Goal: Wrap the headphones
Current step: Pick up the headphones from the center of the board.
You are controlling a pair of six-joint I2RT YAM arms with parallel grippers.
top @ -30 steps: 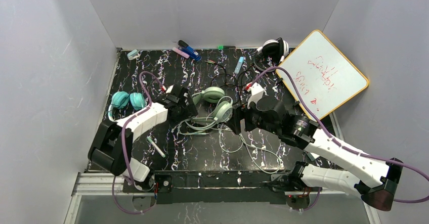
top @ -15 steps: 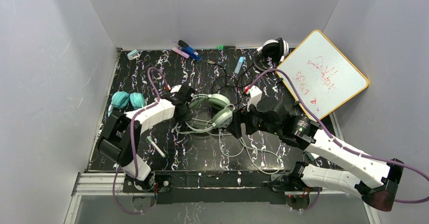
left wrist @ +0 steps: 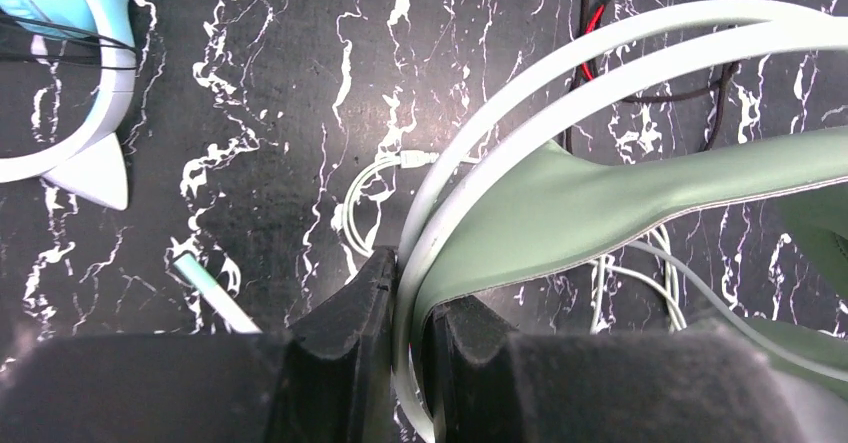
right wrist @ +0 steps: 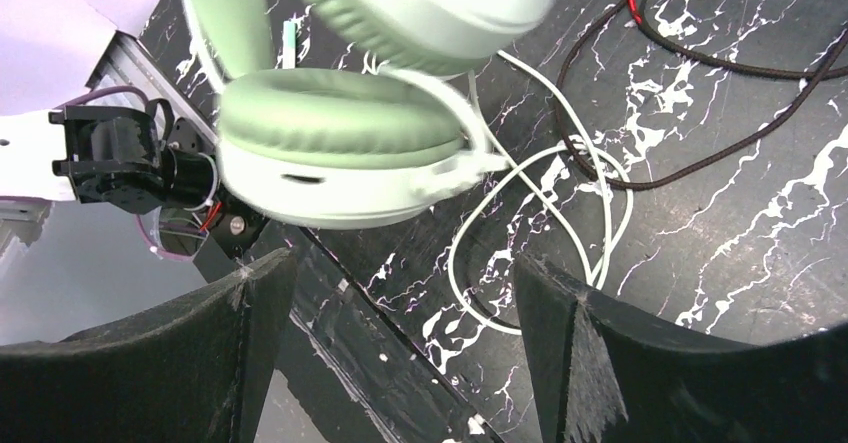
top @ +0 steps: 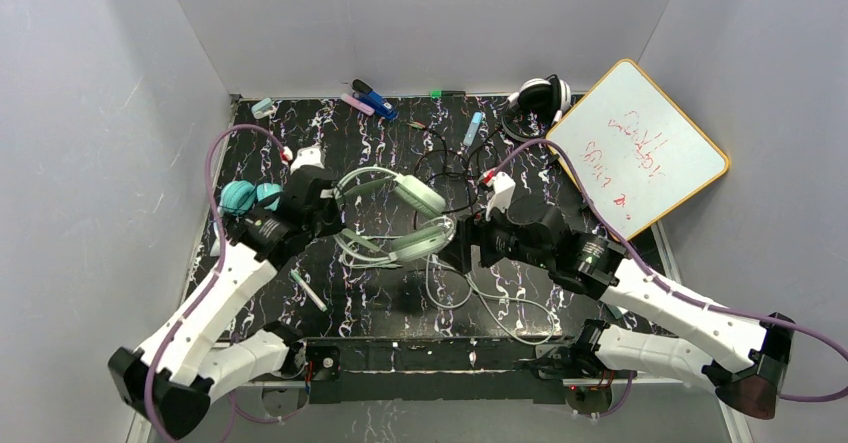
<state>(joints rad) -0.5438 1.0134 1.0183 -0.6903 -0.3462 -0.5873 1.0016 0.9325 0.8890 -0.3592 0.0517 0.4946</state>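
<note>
Mint-green over-ear headphones (top: 395,218) hang above the middle of the black marbled table (top: 380,143), and your left gripper (left wrist: 412,303) is clamped on their pale headband. Your right gripper (right wrist: 400,283) stands wide open just right of the near ear cup, holding nothing, above the pale cable (top: 480,298).

Left arm (top: 215,298): elbow low at the near-left corner, forearm reaching up and in toward the table middle. Left gripper (top: 333,206) is pinched tight on the band of the mint-green headset (top: 420,196), fingers (left wrist: 345,318) either side of it. Right arm (top: 665,298) stretches in from the right, low, toward centre. Right gripper (top: 458,248): jaws wide apart, gripping nothing.
</note>
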